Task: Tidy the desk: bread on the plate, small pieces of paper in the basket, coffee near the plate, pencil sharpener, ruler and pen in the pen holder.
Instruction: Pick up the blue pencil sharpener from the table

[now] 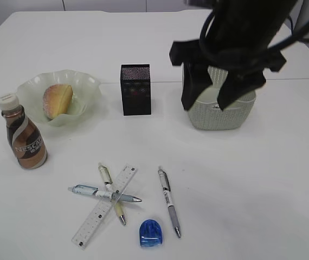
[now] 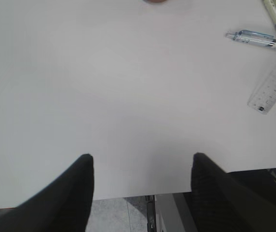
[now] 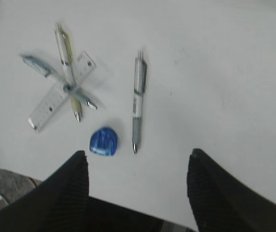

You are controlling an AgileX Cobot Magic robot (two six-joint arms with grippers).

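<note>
Nearest the front edge of the tabletop lies the blue pencil sharpener, with a grey pen beside it and two pens crossed over the ruler — all waiting for the pen holder. The coffee stands by the plate, the bread inside. Right pincer, spread and empty, hangs before the basket; left pincer too — over bare tabletop.

White desk, coffee, plate, pen holder, basket, pens, ruler, sharpener

Blue pencil sharpener; black mesh pen holder; pale-green plate
</note>
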